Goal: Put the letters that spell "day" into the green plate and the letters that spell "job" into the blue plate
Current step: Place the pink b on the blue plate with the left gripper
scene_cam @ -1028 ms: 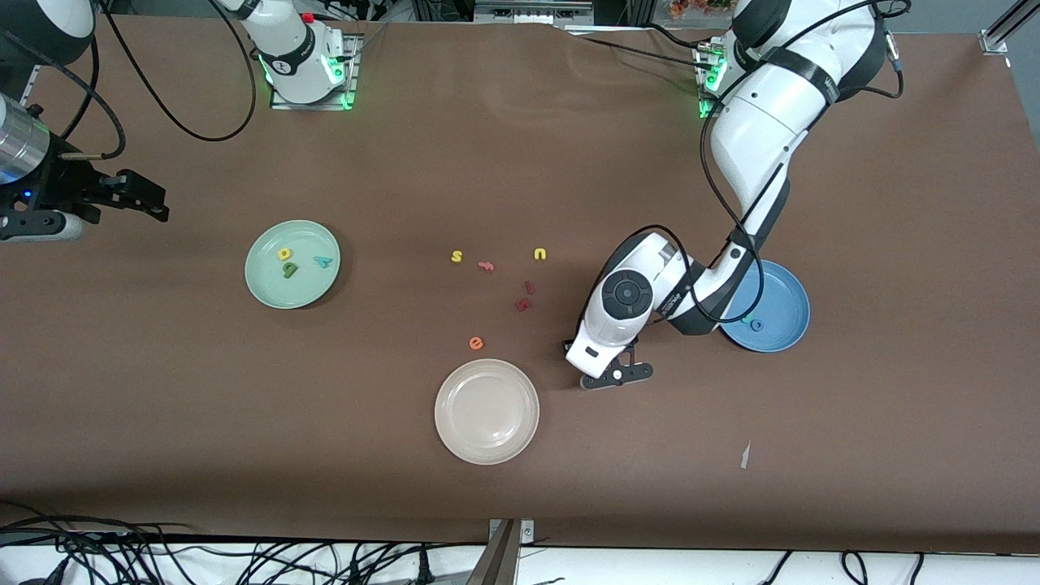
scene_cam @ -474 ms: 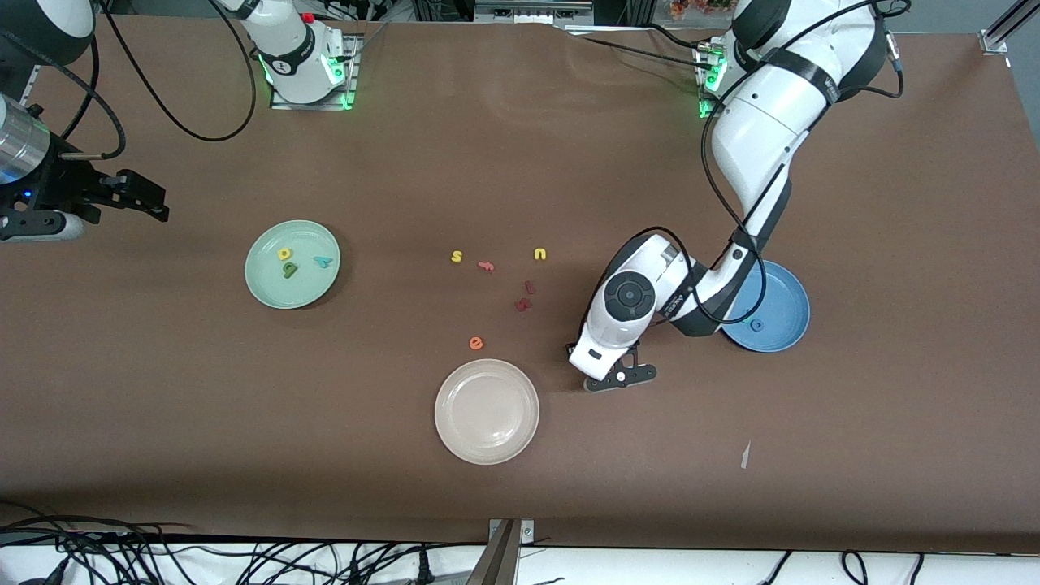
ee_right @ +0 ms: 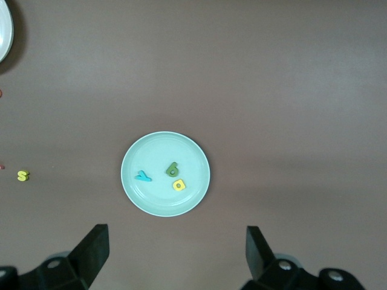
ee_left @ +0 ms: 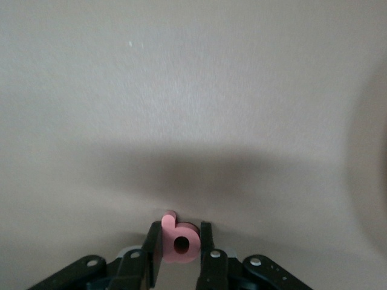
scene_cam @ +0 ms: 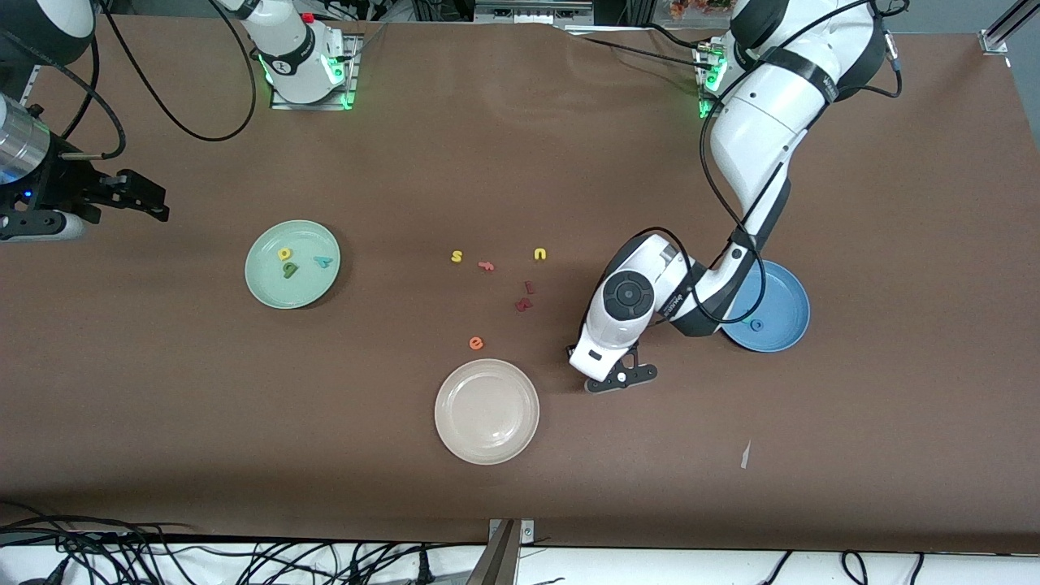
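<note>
In the left wrist view my left gripper (ee_left: 179, 229) is shut on the salmon-pink b (ee_left: 169, 234), low at the table surface. From the front camera that gripper (scene_cam: 619, 378) is down between the cream plate and the blue plate (scene_cam: 784, 301). A blue o (scene_cam: 756, 325) lies in the blue plate, and my left arm covers part of that plate. The green plate (scene_cam: 268, 284) holds the yellow a (scene_cam: 285, 253), the dark green d (scene_cam: 290, 270) and the teal y (scene_cam: 322, 262). My right gripper (ee_right: 178, 254) hangs open high above the green plate (ee_right: 130, 181), and the right arm waits.
Loose letters lie mid-table: a yellow s (scene_cam: 457, 257), a pink f (scene_cam: 486, 266), a yellow u (scene_cam: 540, 254), two dark red letters (scene_cam: 526, 296) and an orange e (scene_cam: 476, 343). The cream-white plate (scene_cam: 487, 443) sits nearer the front camera. A paper scrap (scene_cam: 745, 455) lies below the blue plate.
My left gripper's fingers have closed in on the pink b, and its hand has shifted slightly. The right arm has not moved.
</note>
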